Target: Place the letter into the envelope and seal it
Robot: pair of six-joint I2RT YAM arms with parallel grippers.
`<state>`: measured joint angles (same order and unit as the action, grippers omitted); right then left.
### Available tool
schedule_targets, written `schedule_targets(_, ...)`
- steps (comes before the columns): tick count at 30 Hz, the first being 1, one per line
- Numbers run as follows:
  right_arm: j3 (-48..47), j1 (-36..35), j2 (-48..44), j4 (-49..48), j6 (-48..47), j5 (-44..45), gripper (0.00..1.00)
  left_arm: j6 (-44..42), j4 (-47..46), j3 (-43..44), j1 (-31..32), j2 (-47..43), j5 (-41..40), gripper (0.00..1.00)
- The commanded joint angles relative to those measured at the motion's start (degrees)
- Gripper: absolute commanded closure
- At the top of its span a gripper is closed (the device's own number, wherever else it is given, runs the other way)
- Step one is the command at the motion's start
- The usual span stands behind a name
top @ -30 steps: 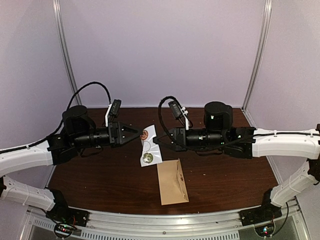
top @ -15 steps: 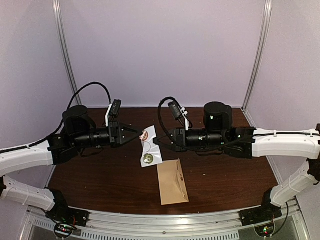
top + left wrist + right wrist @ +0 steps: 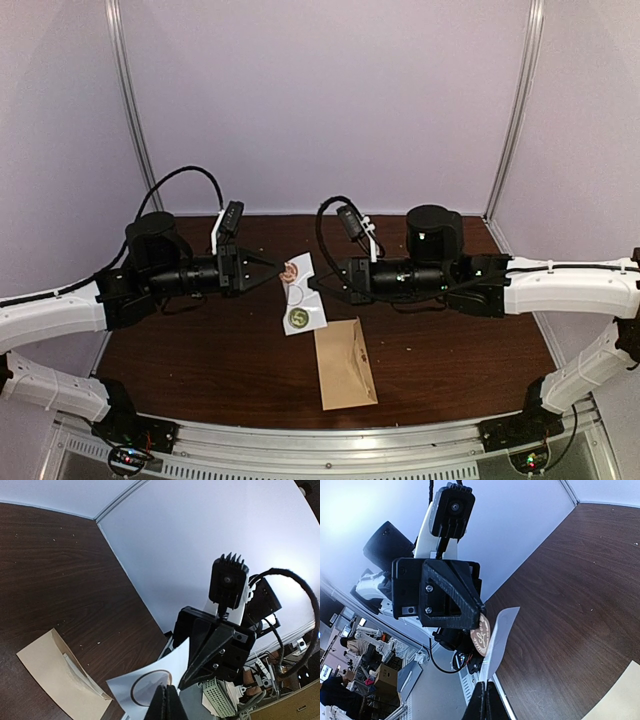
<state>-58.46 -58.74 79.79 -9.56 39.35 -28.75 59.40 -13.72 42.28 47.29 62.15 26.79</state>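
Clamping the sticker card (image 3: 301,296) just behind the envelope (image 3: 345,365), the right gripper is holding it while the left gripper (image 3: 279,270) is pinching the brown sticker; the envelope is lying flat, apparently awaiting its seal.

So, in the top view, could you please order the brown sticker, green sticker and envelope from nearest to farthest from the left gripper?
1. Brown sticker, at the jaws, top of the card.
2. Green sticker, lower on the card.
3. Envelope, on the table, near-edge side.
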Motion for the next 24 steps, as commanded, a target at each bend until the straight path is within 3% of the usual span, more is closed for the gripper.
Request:
schedule_targets(1, -0.28, 0.18, -0.93, 1.08, -0.12, 3.14, 1.0, 0.54, -3.73, -0.54, -0.44, -0.93, 0.58, 1.0)
schedule_targets(14, 5.22, 3.29, -5.67, 2.26, 3.1, 8.29, 1.0, 0.03, -2.5, 0.1, -1.59, -2.29, 0.07, 1.0)
schedule_targets(24, 25.05, 20.42, -20.8, 2.86, 6.26, 6.42, 1.0, -6.36, 6.2, -0.14, -2.48, -0.01, -1.96, 1.0)
